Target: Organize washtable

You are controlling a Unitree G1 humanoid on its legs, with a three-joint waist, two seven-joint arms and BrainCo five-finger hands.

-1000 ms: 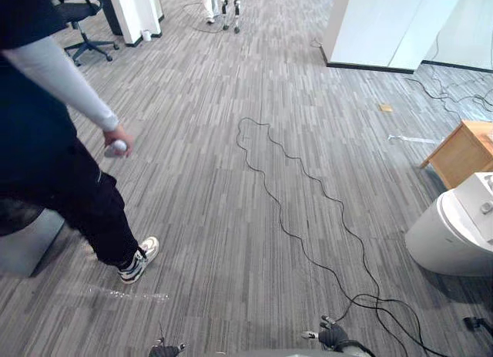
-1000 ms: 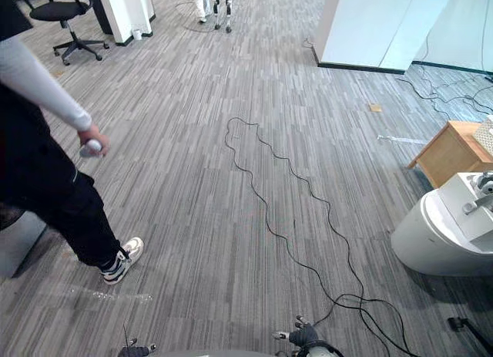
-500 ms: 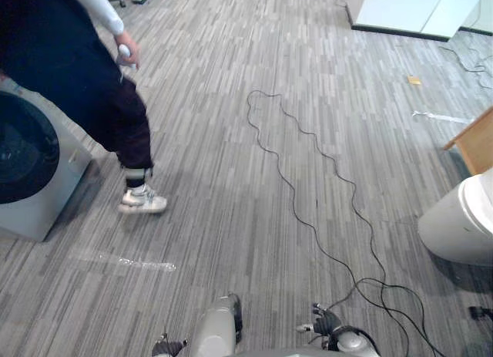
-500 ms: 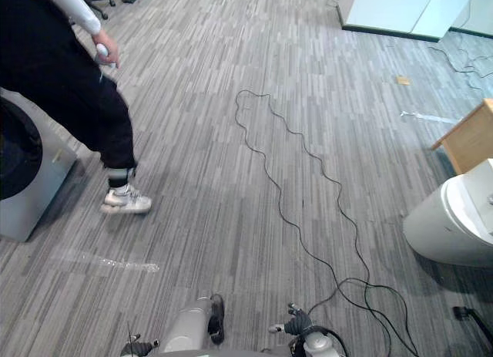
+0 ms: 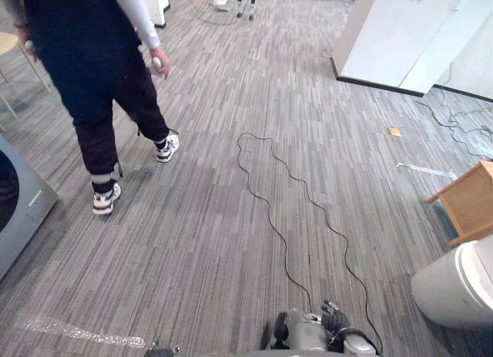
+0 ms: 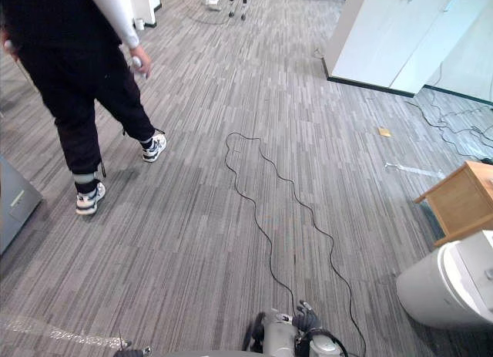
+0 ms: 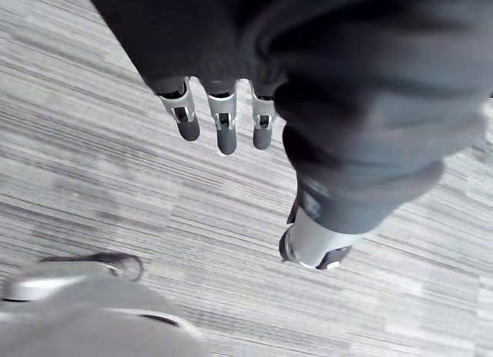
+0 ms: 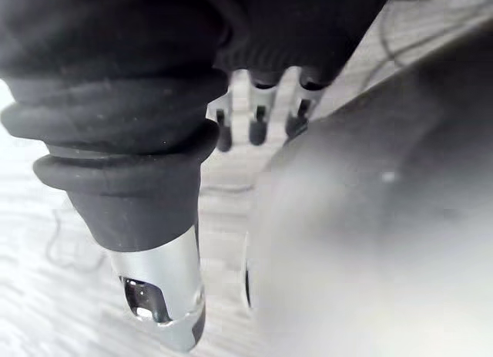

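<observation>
Person farther off now, beyond the washing machine

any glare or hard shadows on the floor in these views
Left eye view: one pale glinting streak on the floor at lower left; only soft shadows, beside the white tub and under the wooden stand. Left wrist view: floor evenly lit past the open left hand.
</observation>
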